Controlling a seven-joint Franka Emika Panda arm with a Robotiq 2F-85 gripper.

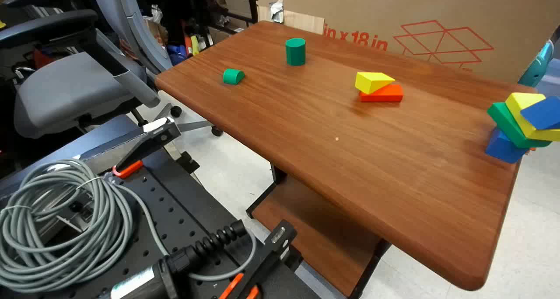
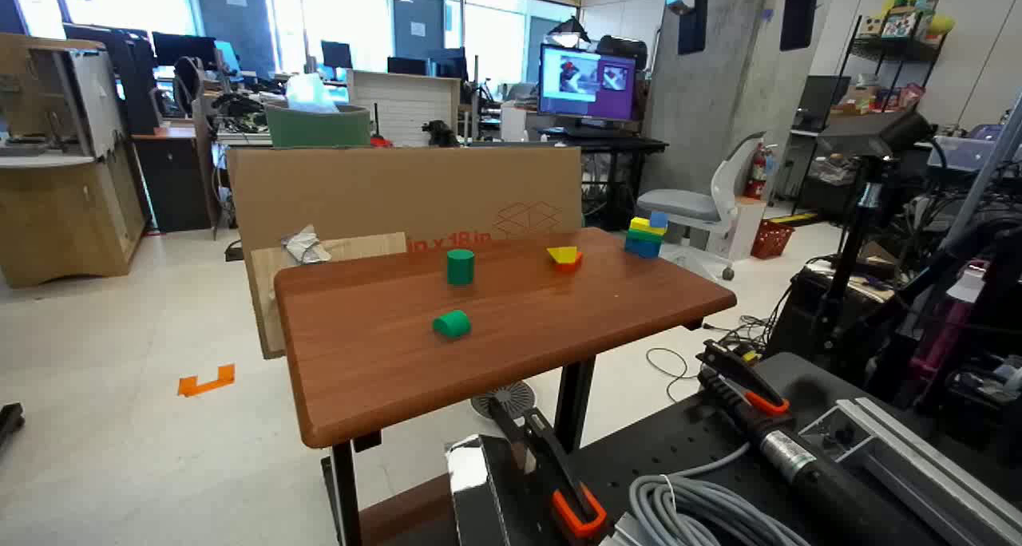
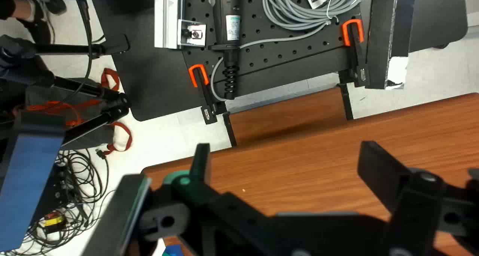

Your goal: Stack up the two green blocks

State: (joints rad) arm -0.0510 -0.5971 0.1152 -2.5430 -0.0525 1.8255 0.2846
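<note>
Cropped block stack [image 1: 520, 126], cut-off end effector [image 2: 744, 49]

A brown table [image 1: 306, 124] spans the middle of an exterior view. From that view's centre, a yellow wedge [image 1: 369, 82] rests on a red block [image 1: 390, 95] at two o'clock, and a multicoloured stack [image 1: 525, 123], blue at its foot, stands by the table's edge at three. A grey cable coil [image 1: 105, 242] lies at eight. In an exterior view, a lit monitor [image 2: 587, 83] shows at one o'clock from the centre, a green bin [image 2: 319, 129] at ten, orange tape [image 2: 209, 385] at eight.
</note>
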